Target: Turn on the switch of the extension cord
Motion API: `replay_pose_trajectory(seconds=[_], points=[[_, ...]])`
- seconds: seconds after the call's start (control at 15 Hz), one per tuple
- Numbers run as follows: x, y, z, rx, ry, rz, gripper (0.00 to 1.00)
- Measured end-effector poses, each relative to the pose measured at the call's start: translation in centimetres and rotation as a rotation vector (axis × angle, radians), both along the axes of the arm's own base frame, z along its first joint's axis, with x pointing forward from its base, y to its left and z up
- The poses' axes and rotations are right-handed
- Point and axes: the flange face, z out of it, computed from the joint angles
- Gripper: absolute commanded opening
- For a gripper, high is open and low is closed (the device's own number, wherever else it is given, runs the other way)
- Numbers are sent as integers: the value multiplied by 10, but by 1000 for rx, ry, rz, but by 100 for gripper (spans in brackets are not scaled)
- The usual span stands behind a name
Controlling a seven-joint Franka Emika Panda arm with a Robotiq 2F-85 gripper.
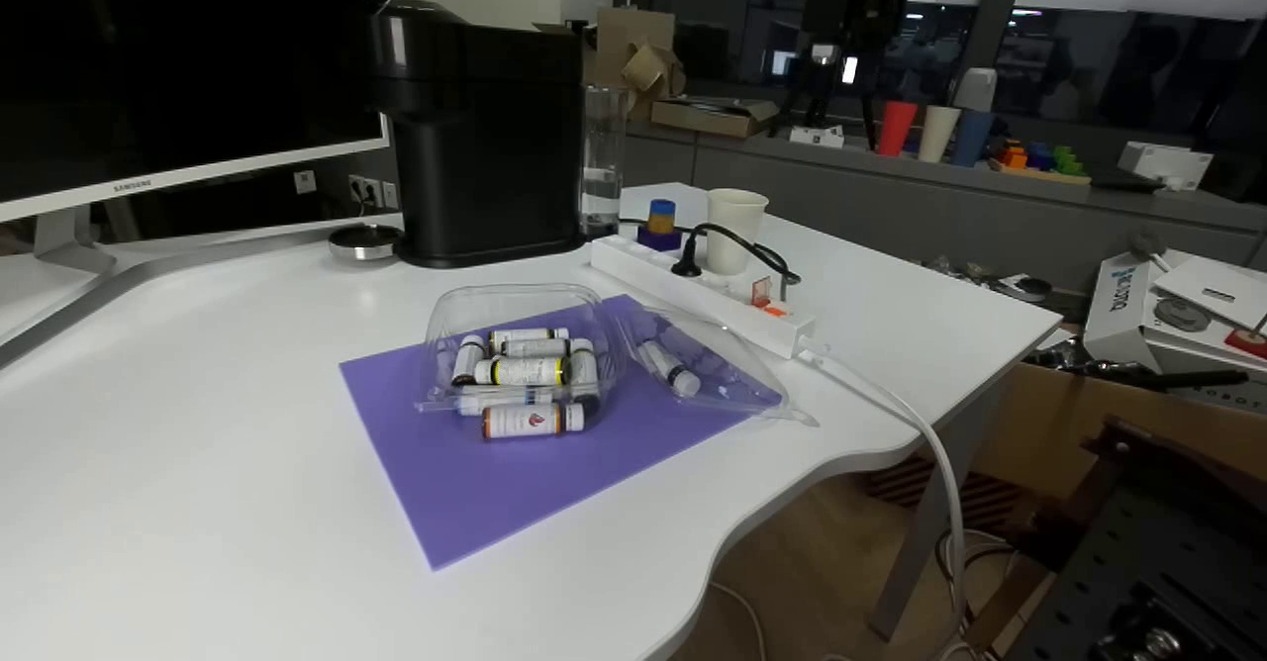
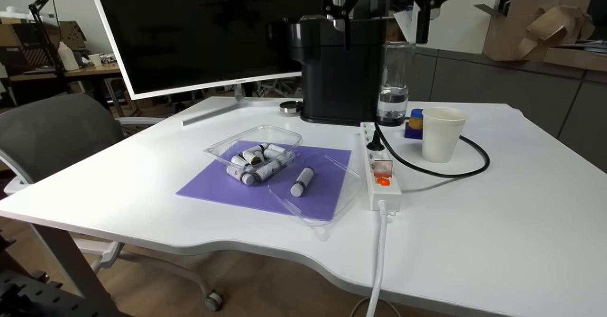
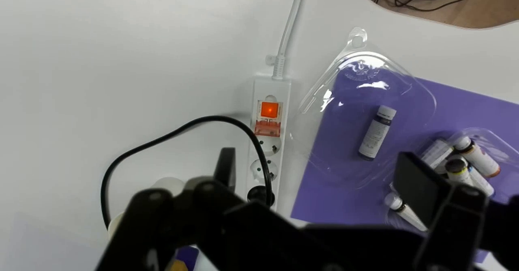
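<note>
The extension cord (image 1: 693, 300) is a long white power strip lying on the white table; it shows in both exterior views (image 2: 386, 199) and in the wrist view (image 3: 272, 85). The switch (image 1: 775, 312) is a red-orange rocker near the cable end (image 2: 383, 182). In the wrist view the switch (image 3: 269, 109) has a small bright spot, and its clear reddish cover (image 3: 267, 128) is flipped open. A black plug sits in the strip. My gripper (image 2: 384, 34) is open and empty, high above the table. In the wrist view its fingers (image 3: 320, 173) are wide apart, below the switch in the picture.
A white cup (image 2: 442, 136) stands beside the strip, with a black cable (image 2: 462, 174) looping around it. A purple mat (image 1: 554, 483) bears a clear container (image 1: 520, 310) of small bottles and its lid (image 3: 425, 96). A coffee machine (image 2: 341, 79) and monitor (image 2: 199, 37) stand behind.
</note>
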Motion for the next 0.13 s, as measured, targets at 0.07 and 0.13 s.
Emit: replay_pose_trajectory(seconds=[0.07,0.13], points=[[-2,-1,2,3,5,-9,100],[-5,-2,3,6,14,-15,100]])
